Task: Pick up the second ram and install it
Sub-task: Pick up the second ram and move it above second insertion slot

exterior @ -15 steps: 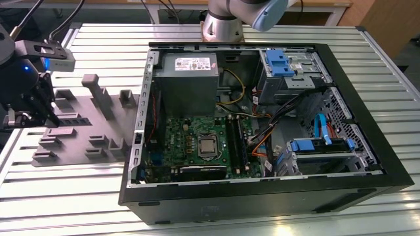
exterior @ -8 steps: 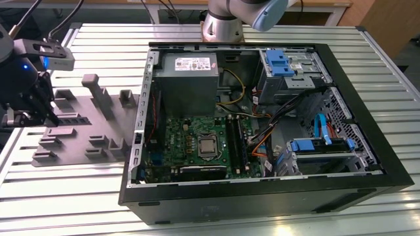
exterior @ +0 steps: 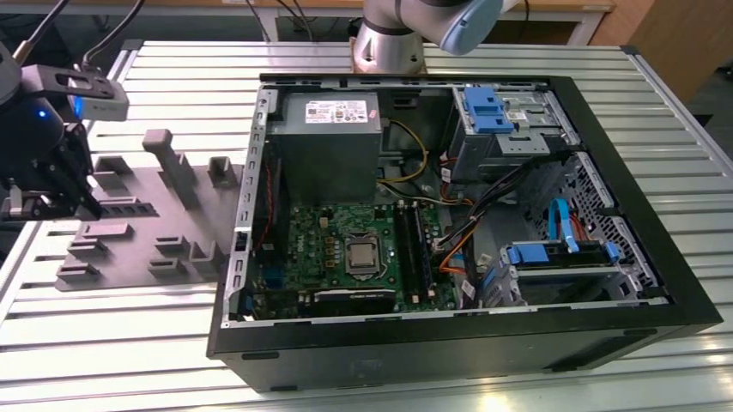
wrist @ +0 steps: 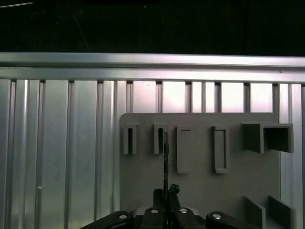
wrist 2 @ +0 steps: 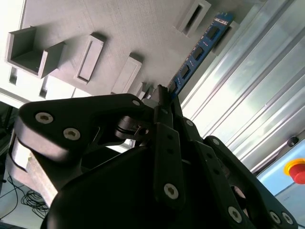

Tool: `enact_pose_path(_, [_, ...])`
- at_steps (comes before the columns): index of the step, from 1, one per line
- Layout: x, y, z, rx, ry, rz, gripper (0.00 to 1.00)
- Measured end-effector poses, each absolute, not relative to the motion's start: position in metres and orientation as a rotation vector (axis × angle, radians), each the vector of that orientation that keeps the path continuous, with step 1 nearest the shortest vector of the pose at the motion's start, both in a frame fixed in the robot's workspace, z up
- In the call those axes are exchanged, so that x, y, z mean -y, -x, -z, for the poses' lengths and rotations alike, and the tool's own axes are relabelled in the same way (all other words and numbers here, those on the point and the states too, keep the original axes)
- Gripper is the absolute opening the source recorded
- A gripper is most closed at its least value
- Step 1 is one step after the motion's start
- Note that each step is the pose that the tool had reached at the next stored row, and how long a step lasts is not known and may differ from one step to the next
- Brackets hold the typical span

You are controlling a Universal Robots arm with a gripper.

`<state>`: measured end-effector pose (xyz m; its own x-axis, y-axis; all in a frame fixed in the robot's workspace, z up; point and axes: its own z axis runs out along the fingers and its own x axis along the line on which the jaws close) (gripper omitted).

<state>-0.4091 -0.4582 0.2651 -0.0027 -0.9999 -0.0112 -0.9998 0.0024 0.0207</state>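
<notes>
- Black linkage bars of my gripper (wrist 2: 164, 95) are crowding the foreground in the second wrist view, narrowing to a slim tip.
- I am clamping the second ram (wrist 2: 198, 50) by one end, with my jaws pressing together on its two flat faces.
- From that tip the stick is reaching out over the grey fixture plate (wrist 2: 119, 28), showing a blue-edged board with a row of dark chips.
- In the first wrist view I am seeing the same stick (wrist: 165, 157) edge-on, as a thin upright line rising from my gripper (wrist: 166, 191).
- It is running just beside one of the slotted blocks on the plate (wrist: 200, 191). I cannot tell whether it is touching the plate or hanging clear of it.
- In the exterior view my gripper (exterior: 57, 202) is hanging at the exterior view's left, above the plate (exterior: 137, 249), with the ram (exterior: 124, 207) pointing toward the exterior view's right.
- That plate is lying flat on the slatted metal table (exterior: 115, 343), just beside the open computer case (exterior: 458, 343).
- Inside the case the motherboard (exterior: 343, 240) is facing upward, with the black slot rails (exterior: 413, 245) running alongside the processor socket and the power supply (exterior: 326, 137) sitting beyond them.
- The ram I am gripping is sitting well apart from those rails, outside the case.
</notes>
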Motion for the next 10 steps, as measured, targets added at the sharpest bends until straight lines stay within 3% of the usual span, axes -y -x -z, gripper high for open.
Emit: enact_pose_path(10, [0.4582, 0.4091, -0.2677, 2.219, -2.214, 0.035, 0.14])
